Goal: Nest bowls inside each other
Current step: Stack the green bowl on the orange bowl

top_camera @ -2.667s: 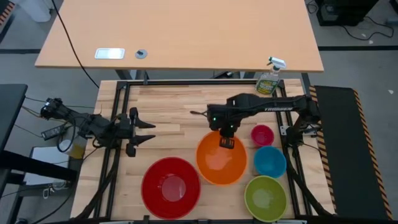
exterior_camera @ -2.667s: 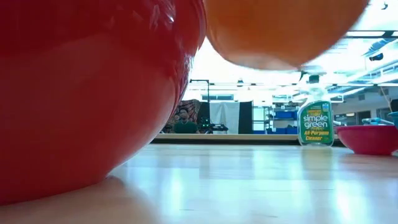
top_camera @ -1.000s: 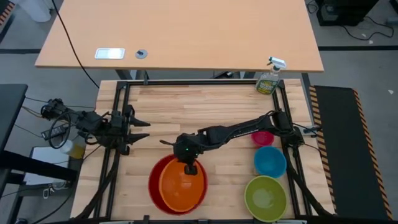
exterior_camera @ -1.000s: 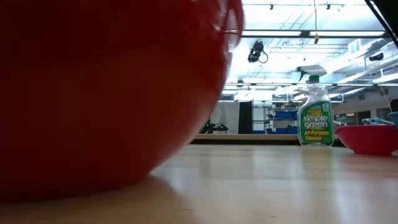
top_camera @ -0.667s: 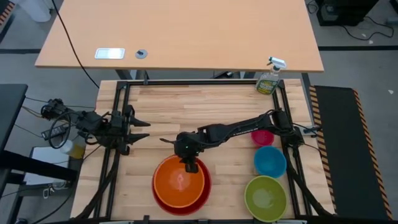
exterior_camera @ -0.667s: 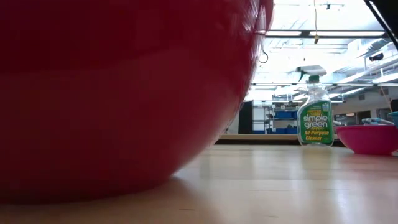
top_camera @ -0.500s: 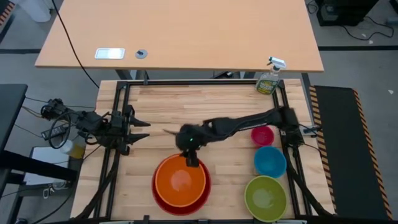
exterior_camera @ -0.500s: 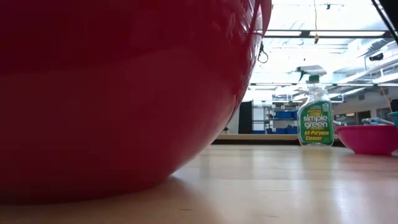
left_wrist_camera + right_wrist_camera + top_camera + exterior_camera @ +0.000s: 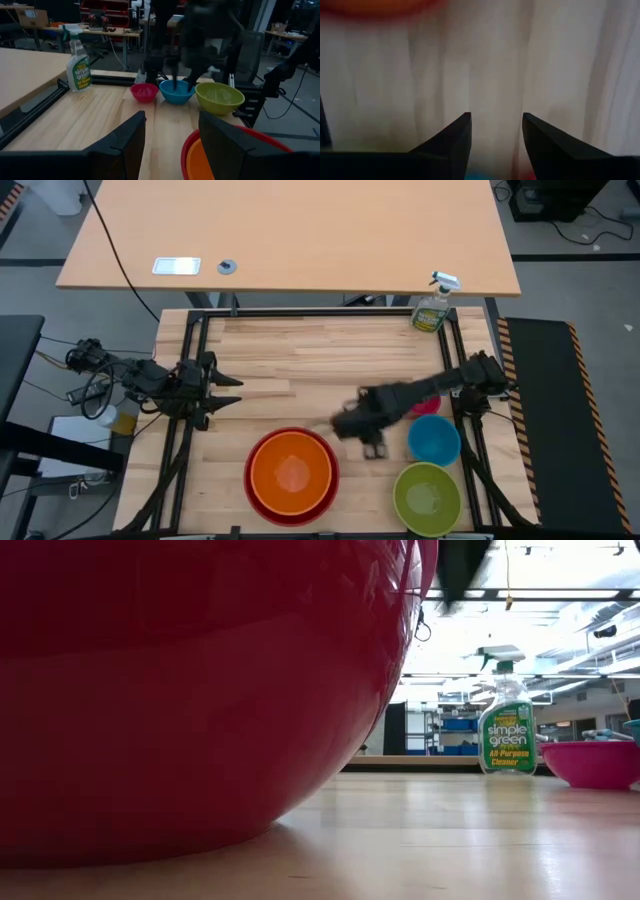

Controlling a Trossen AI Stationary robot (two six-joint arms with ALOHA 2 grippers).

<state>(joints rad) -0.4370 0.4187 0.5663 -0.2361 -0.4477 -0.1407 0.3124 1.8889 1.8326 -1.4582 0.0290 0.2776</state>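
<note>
The orange bowl [image 9: 291,470] sits nested inside the red bowl [image 9: 262,498] at the table's near edge, left of middle. The green bowl [image 9: 428,498], the blue bowl [image 9: 436,440] and the pink bowl [image 9: 428,404] stand apart in a row along the right side. My right gripper [image 9: 372,444] hangs open above bare wood between the stack and the blue bowl, fingers pointing down [image 9: 495,117]. My left gripper [image 9: 226,390] waits open at the left edge, pointing level across the table [image 9: 170,122].
A green spray bottle [image 9: 433,308] stands at the far right corner of the table. A black metal frame [image 9: 190,360] runs along the table's sides. In the low view the red bowl [image 9: 180,690] fills the left half of the picture.
My right gripper has let go of the orange bowl's far rim, sunk a little and swung toward the table's right edge, toward the blue bowl, tipping to point down. The orange bowl has settled level in the red bowl, and the stack has slid slightly rightward.
</note>
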